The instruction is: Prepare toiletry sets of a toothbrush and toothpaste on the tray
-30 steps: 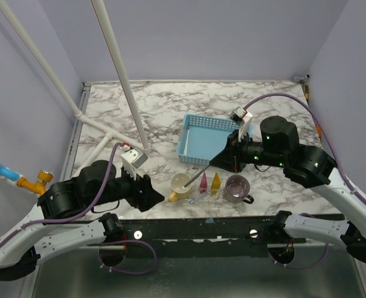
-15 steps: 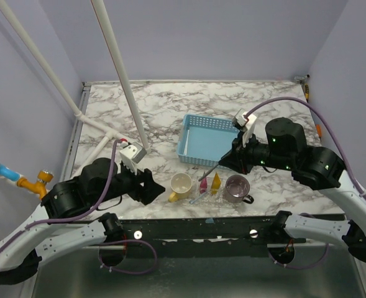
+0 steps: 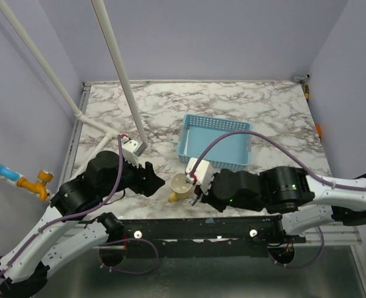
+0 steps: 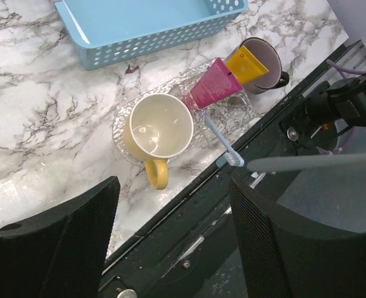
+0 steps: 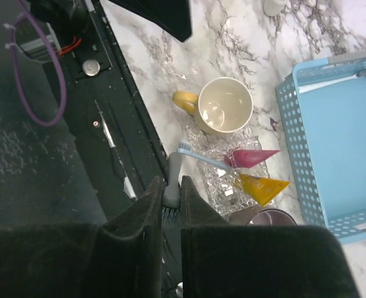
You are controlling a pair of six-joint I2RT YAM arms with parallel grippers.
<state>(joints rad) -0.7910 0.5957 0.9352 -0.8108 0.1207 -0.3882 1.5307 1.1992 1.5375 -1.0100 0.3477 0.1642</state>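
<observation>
My right gripper (image 5: 171, 184) is shut on the grey toothbrush (image 5: 172, 167), which it holds over the table's near edge beside the clear glass tray (image 5: 223, 180). On the tray lie the pale blue toothbrush (image 5: 201, 156), the pink tube (image 5: 254, 157) and the yellow tube (image 5: 263, 186). The left wrist view shows the same things: pink tube (image 4: 215, 84), yellow tube (image 4: 248, 62), blue brush (image 4: 223, 139) and the held grey brush (image 4: 313, 162). My left gripper (image 4: 170, 248) is open and empty, above the near edge left of the tray. In the top view the right arm hides the tubes.
A yellow mug (image 3: 181, 184) stands at the tray's left end and a translucent purple mug (image 4: 263, 56) at its right. A blue basket (image 3: 217, 143) sits behind them. White pipes (image 3: 117, 74) cross the table's left side. The black front rail (image 4: 189, 217) runs below.
My right arm has swung from behind the tray down to the front edge, carrying the grey toothbrush. My left gripper has edged back from the front edge.
</observation>
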